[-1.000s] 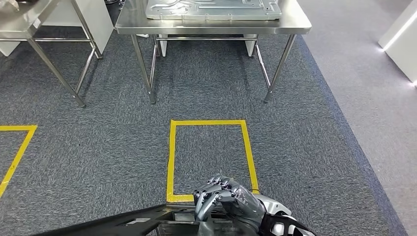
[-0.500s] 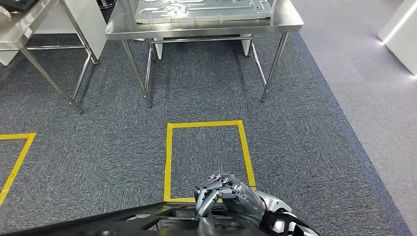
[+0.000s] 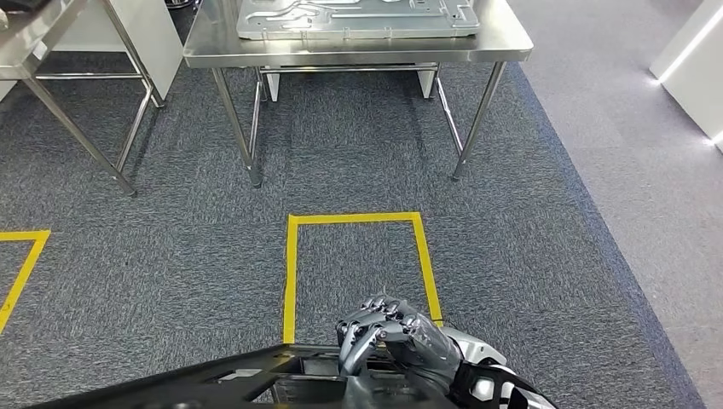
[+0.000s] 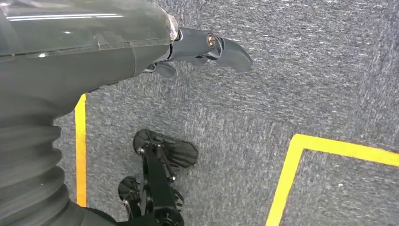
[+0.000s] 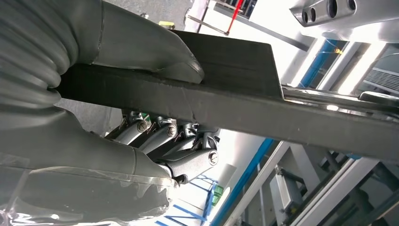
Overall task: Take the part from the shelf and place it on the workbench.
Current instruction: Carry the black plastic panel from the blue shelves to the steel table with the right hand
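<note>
The right hand (image 3: 396, 345) grips the black part (image 3: 247, 383), thumb (image 5: 155, 56) on one face and fingers (image 5: 188, 157) curled under the other (a flat, cut-out panel). The part reaches leftward from that hand. Ahead of it stands the workbench (image 3: 358, 53), beyond a yellow floor rectangle (image 3: 358, 273). The left hand (image 4: 202, 47) hangs over carpet, its fingers loosely apart and holding nothing.

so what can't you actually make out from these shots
- Black part: the head view's bottom edge cuts it off, so its full shape is unknown.
- Right hand: in the right wrist view the part covers its fingertips.
- Left hand: its own grey cover hides most fingers.
- Silver plate on the workbench: far side cropped.
</note>
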Controlling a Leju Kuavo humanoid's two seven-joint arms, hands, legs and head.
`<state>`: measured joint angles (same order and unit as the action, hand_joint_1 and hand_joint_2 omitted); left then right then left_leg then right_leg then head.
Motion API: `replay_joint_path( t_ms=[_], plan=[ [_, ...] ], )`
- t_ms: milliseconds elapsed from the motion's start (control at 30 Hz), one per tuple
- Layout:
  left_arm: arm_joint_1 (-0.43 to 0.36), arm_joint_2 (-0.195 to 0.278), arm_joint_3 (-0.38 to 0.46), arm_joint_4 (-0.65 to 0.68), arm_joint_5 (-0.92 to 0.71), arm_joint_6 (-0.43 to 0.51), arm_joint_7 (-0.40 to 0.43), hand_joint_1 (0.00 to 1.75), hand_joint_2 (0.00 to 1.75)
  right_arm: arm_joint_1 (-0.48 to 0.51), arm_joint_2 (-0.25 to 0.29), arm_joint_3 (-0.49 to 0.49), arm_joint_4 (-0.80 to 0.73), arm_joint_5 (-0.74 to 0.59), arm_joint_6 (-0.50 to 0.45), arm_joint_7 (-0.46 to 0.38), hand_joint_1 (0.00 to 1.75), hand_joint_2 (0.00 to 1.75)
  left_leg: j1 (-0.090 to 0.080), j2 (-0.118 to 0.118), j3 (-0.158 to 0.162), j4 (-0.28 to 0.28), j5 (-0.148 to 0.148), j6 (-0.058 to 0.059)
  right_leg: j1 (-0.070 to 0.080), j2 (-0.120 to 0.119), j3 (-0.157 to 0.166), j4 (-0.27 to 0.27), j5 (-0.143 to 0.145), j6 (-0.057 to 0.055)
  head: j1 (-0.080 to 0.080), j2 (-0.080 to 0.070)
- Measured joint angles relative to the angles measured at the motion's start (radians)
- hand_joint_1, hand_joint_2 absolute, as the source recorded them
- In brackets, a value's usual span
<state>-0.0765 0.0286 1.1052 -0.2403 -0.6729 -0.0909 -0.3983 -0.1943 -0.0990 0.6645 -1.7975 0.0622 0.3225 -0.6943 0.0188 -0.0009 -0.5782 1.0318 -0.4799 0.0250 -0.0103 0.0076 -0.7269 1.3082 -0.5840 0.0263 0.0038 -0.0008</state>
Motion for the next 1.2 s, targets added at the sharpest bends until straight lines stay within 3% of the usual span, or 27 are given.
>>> replay_joint_path(
  t_ms=[33, 100, 167, 233, 333, 400, 467, 500, 533, 600, 633, 700, 767, 833, 867, 933, 1000, 1033, 1067, 1100, 1167, 1200],
  plan=[
    [0.000, 0.000, 0.000, 0.000, -0.001, -0.002, -0.001, 0.00, 1.75, 0.000, -0.001, 0.000, 0.000, 0.000, 0.000, 0.000, 1.57, 1.75, 0.000, -0.001, 0.008, 0.000, -0.006, -0.002, -0.002, -0.001, 0.003, -0.025, 0.034, 0.000, 0.000, 0.000],
    [0.001, 0.000, 0.000, 0.000, -0.001, -0.005, -0.002, 0.00, 1.75, -0.002, -0.001, 0.000, 0.000, 0.000, 0.000, 0.000, 1.57, 1.75, 0.001, -0.002, 0.027, -0.001, -0.020, -0.009, -0.004, -0.007, 0.052, -0.152, 0.117, -0.003, 0.000, 0.000],
    [0.000, 0.000, 0.001, 0.000, -0.002, -0.005, -0.003, 0.00, 1.75, -0.004, -0.002, 0.000, 0.000, 0.000, 0.000, 0.000, 1.57, 1.75, 0.000, -0.002, 0.038, -0.003, -0.031, -0.020, 0.002, -0.011, 0.091, -0.248, 0.148, -0.011, 0.000, 0.000],
    [-0.001, 0.000, 0.002, 0.000, -0.004, -0.005, -0.003, 0.00, 1.75, -0.005, -0.002, 0.000, 0.000, 0.001, -0.001, 0.000, 1.57, 1.75, -0.002, 0.000, 0.043, -0.010, -0.036, -0.033, 0.009, -0.009, 0.097, -0.267, 0.138, -0.020, 0.000, 0.000],
    [-0.003, 0.001, 0.002, 0.000, -0.006, -0.005, -0.004, 0.00, 1.75, -0.005, -0.003, 0.000, -0.001, 0.002, -0.004, 0.000, 1.57, 1.75, 0.000, 0.003, 0.042, 0.011, -0.055, -0.046, 0.005, -0.005, 0.120, -0.285, 0.133, -0.038, -0.002, 0.000],
    [-0.004, 0.001, 0.003, 0.000, -0.007, -0.005, -0.005, 0.00, 1.75, -0.005, -0.003, 0.000, -0.001, 0.002, -0.007, 0.000, 1.57, 1.75, 0.001, 0.003, -0.010, 0.117, -0.094, -0.048, 0.006, -0.006, 0.140, -0.294, 0.124, -0.050, -0.004, 0.000],
    [0.000, 0.001, 0.005, 0.000, -0.007, -0.005, -0.005, 0.00, 1.75, -0.004, -0.003, 0.000, -0.001, 0.003, -0.009, 0.000, 1.57, 1.75, 0.001, 0.003, -0.094, 0.246, -0.125, -0.049, 0.011, -0.005, 0.157, -0.293, 0.108, -0.057, -0.005, 0.000],
    [0.001, 0.001, 0.005, 0.000, -0.007, -0.005, -0.005, 0.00, 1.75, -0.003, -0.003, 0.000, 0.000, 0.003, -0.010, 0.000, 1.57, 1.75, 0.001, 0.003, -0.121, 0.271, -0.116, -0.049, 0.014, -0.004, 0.167, -0.293, 0.100, -0.059, -0.005, 0.000],
    [0.003, 0.001, 0.006, 0.000, -0.007, -0.005, -0.005, 0.00, 1.75, -0.003, -0.003, 0.000, 0.000, 0.003, -0.010, 0.000, 1.57, 1.75, 0.001, 0.003, -0.132, 0.262, -0.087, -0.047, 0.017, -0.002, 0.180, -0.293, 0.090, -0.060, -0.005, 0.000],
    [0.003, 0.001, 0.006, 0.000, -0.008, -0.005, -0.005, 0.00, 1.75, -0.003, -0.003, 0.000, 0.000, 0.003, -0.011, 0.000, 1.57, 1.75, -0.001, 0.003, -0.102, 0.147, 0.005, -0.040, 0.019, 0.000, 0.207, -0.293, 0.069, -0.057, -0.005, 0.000],
    [0.002, 0.002, 0.006, 0.000, -0.008, -0.005, -0.005, 0.00, 1.75, -0.004, -0.003, 0.000, 0.000, 0.003, -0.011, 0.000, 1.57, 1.75, -0.004, 0.003, -0.078, 0.087, 0.035, -0.035, 0.020, 0.002, 0.217, -0.292, 0.058, -0.053, -0.004, 0.000],
    [0.001, 0.003, 0.007, 0.000, -0.008, -0.006, -0.006, 0.00, 1.75, -0.005, -0.003, 0.000, 0.000, 0.002, -0.011, 0.000, 1.57, 1.75, -0.012, 0.002, -0.051, 0.022, 0.046, -0.024, 0.020, 0.004, 0.225, -0.291, 0.046, -0.043, -0.004, 0.000],
    [0.000, 0.004, 0.007, 0.000, -0.009, -0.006, -0.007, 0.00, 1.75, -0.006, -0.003, 0.001, 0.000, 0.002, -0.012, 0.000, 1.57, 1.75, -0.015, 0.001, -0.039, 0.006, 0.033, -0.013, 0.018, 0.004, 0.228, -0.288, 0.046, -0.033, -0.004, 0.000],
    [-0.001, 0.005, 0.007, 0.000, -0.010, -0.006, -0.009, 0.00, 1.75, -0.007, -0.004, 0.001, 0.000, 0.002, -0.012, 0.000, 1.57, 1.75, -0.012, -0.001, -0.019, -0.007, 0.027, -0.002, 0.016, 0.003, 0.215, -0.250, 0.044, -0.023, -0.002, 0.000],
    [-0.002, 0.005, 0.007, 0.000, -0.011, -0.006, -0.009, 0.00, 1.75, -0.009, -0.004, 0.000, -0.001, 0.001, -0.012, 0.000, 1.57, 1.75, -0.010, -0.002, -0.007, -0.012, 0.023, 0.003, 0.014, 0.002, 0.192, -0.207, 0.036, -0.018, -0.001, 0.000],
    [-0.003, 0.005, 0.007, 0.000, -0.011, -0.007, -0.010, 0.00, 1.75, -0.009, -0.005, 0.000, 0.000, 0.001, -0.012, 0.000, 1.57, 1.75, -0.009, -0.002, 0.010, -0.017, 0.010, 0.008, 0.007, 0.001, 0.111, -0.090, 0.000, -0.007, 0.001, 0.000],
    [-0.003, 0.005, 0.008, 0.000, -0.011, -0.007, -0.010, 0.00, 1.75, -0.007, -0.007, 0.000, 0.000, 0.000, -0.012, 0.000, 1.57, 1.75, -0.008, -0.002, 0.028, -0.017, -0.006, 0.006, -0.001, -0.001, 0.036, -0.018, -0.022, 0.002, 0.000, 0.000],
    [-0.002, 0.005, 0.008, 0.000, -0.011, -0.007, -0.010, 0.00, 1.75, -0.006, -0.007, 0.000, 0.000, 0.000, -0.012, 0.000, 1.57, 1.75, -0.007, -0.003, 0.040, -0.017, -0.016, 0.004, -0.003, -0.002, 0.020, -0.025, -0.009, 0.005, 0.001, 0.000],
    [-0.002, 0.005, 0.008, 0.000, -0.011, -0.007, -0.010, 0.00, 1.75, -0.006, -0.008, 0.000, 0.000, 0.000, -0.012, 0.000, 1.57, 1.75, -0.006, -0.004, 0.054, -0.017, -0.025, 0.000, -0.005, -0.003, 0.022, -0.066, 0.027, 0.007, 0.001, 0.000],
    [-0.002, 0.005, 0.008, 0.000, -0.012, -0.007, -0.010, 0.00, 1.75, -0.006, -0.008, 0.000, 0.000, 0.000, -0.012, 0.000, 1.57, 1.75, -0.005, -0.004, 0.067, -0.018, -0.036, -0.004, -0.006, -0.004, 0.037, -0.131, 0.081, 0.006, 0.001, 0.000],
    [-0.003, 0.005, 0.008, 0.000, -0.012, -0.006, -0.010, 0.00, 1.75, -0.005, -0.010, 0.000, 0.001, -0.001, -0.012, 0.000, 1.57, 1.75, -0.003, -0.004, 0.089, -0.019, -0.054, -0.015, -0.001, -0.008, 0.063, -0.236, 0.152, -0.001, 0.000, 0.000],
    [-0.004, 0.005, 0.008, 0.000, -0.012, -0.006, -0.010, 0.00, 1.75, -0.003, -0.010, 0.000, 0.002, -0.002, -0.012, 0.000, 1.57, 1.75, -0.003, -0.004, 0.093, -0.023, -0.061, -0.021, 0.003, -0.009, 0.068, -0.261, 0.167, -0.008, -0.001, 0.000]
  ],
)
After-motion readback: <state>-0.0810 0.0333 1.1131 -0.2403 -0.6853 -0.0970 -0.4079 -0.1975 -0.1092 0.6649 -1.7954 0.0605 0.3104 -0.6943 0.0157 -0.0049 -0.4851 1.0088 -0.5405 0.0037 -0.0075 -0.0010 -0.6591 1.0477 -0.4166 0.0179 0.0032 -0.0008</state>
